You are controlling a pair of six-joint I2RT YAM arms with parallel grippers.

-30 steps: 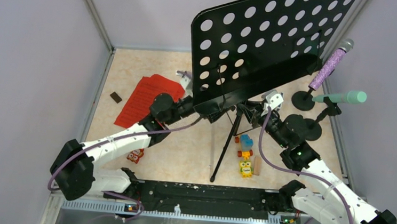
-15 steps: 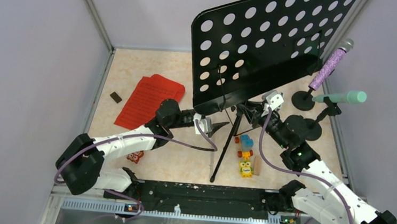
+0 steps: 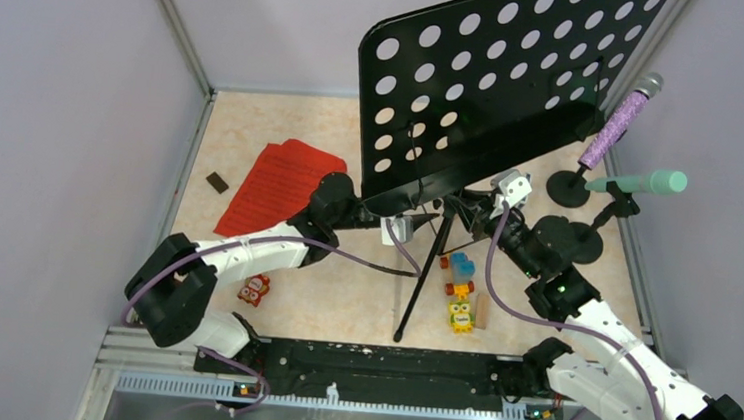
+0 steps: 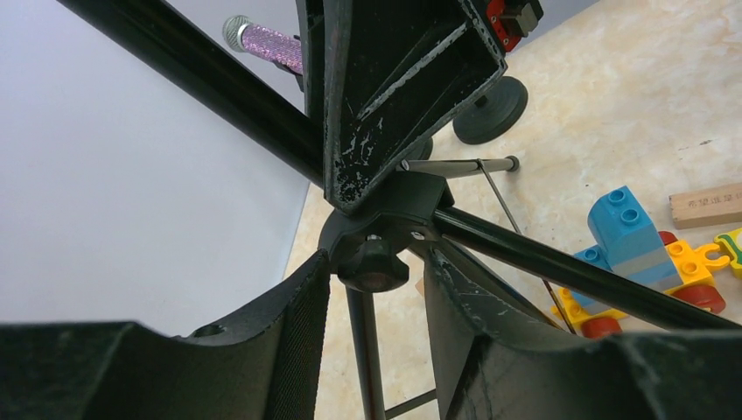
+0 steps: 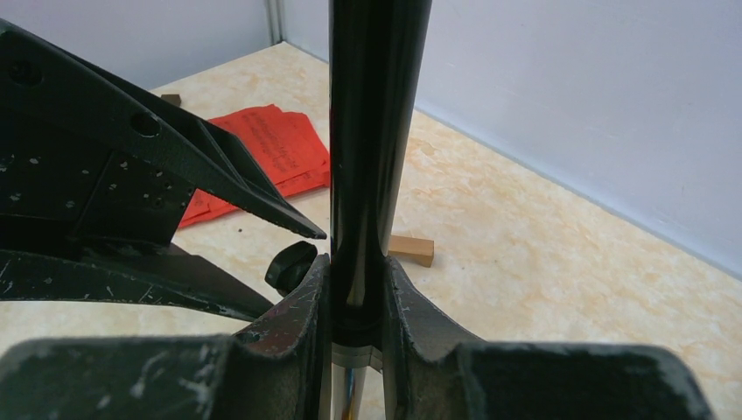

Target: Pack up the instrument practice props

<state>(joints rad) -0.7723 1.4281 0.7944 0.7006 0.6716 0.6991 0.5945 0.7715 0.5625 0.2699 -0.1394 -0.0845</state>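
The black perforated music rack (image 3: 498,90) stands tilted on its tripod legs (image 3: 423,274) mid-table. My right gripper (image 5: 357,267) is shut on the rack's upright pole (image 5: 376,131). Under the rack, my left gripper (image 4: 376,262) straddles the black knob (image 4: 374,278) at the tripod hub. Its fingers (image 4: 302,324) stand narrowly open, with slim gaps on either side of the knob. Red sheet-music pages (image 3: 279,188) lie flat at the left. At the right, the purple microphone (image 3: 621,114) and the mint-green microphone (image 3: 641,181) sit in two round-based holders (image 3: 567,188).
Colourful toy bricks (image 3: 461,277) and a wooden block (image 3: 484,309) lie by the tripod's right side. A small toy figure (image 3: 254,289) sits near my left arm, a dark block (image 3: 216,182) near the left wall. Another wooden block (image 5: 411,248) lies behind the pole.
My left arm has moved slightly lower under the rack, and its jaws have narrowed round the tripod knob. The right arm has held still.
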